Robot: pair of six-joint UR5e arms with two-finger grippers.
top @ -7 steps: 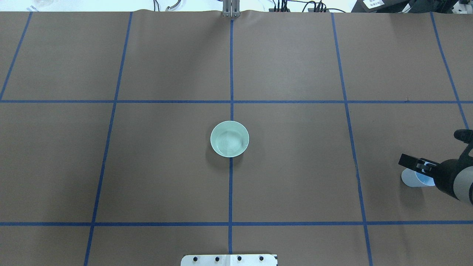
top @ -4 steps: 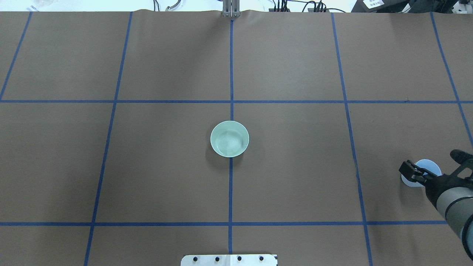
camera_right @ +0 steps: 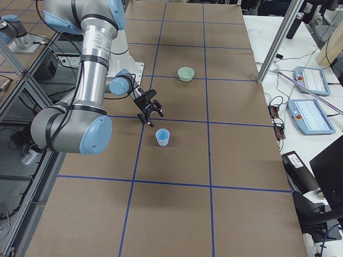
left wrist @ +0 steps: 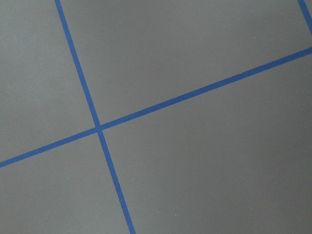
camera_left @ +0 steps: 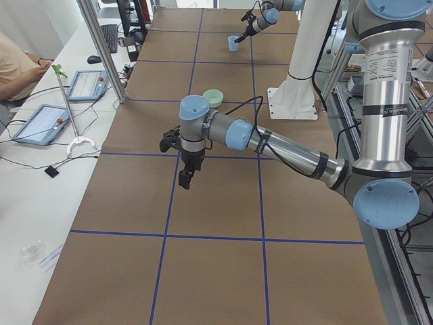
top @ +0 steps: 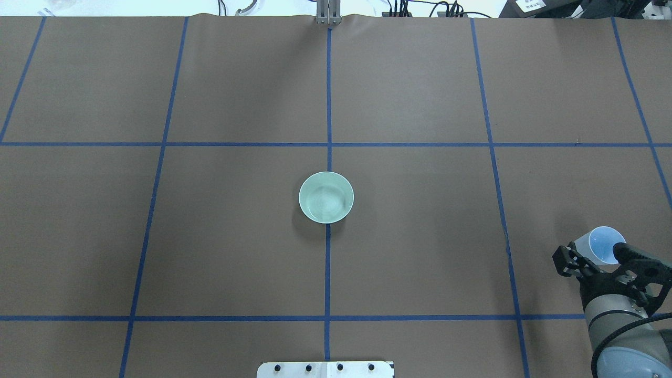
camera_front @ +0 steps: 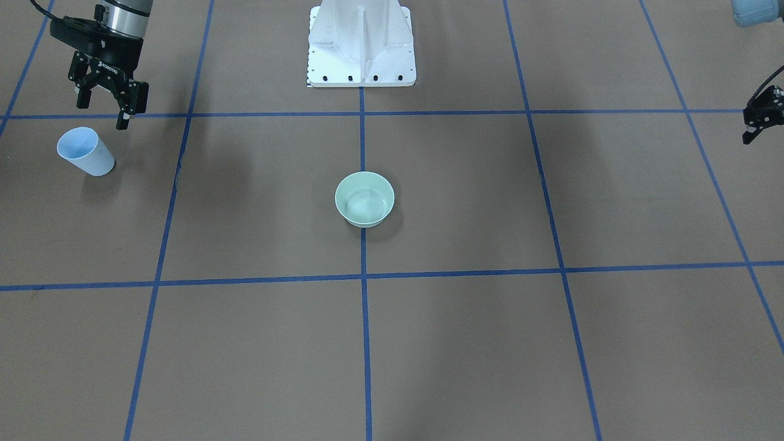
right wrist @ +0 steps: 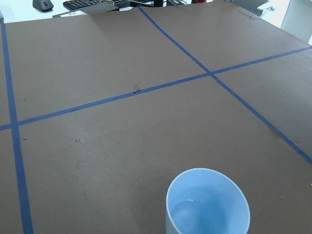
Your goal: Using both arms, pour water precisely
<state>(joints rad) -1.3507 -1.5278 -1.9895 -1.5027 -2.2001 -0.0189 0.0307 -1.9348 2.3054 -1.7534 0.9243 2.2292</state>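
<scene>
Over the last second the right gripper [camera_front: 101, 115] came down near the cup [camera_front: 86, 152], jaws wide apart and empty. The cup stood upright on the robot's right, well apart from the centre bowl [camera_front: 364, 199]. Left gripper [camera_front: 761, 119]: jaw state could not be told. Judgement: pour not yet done.

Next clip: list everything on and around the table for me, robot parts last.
Bowl: one, pale green, table centre.
Cup: one, light blue, upright, holding water, robot's right side.
Table: one, brown with blue tape grid.
Pedestal: one, white, robot's edge.
Tablets: two, grey, side bench.
Left arm, right arm: two, silver-grey, blue caps.
Right tool: black, open, near the cup, apart from it.
Left tool: black, over bare table.
</scene>
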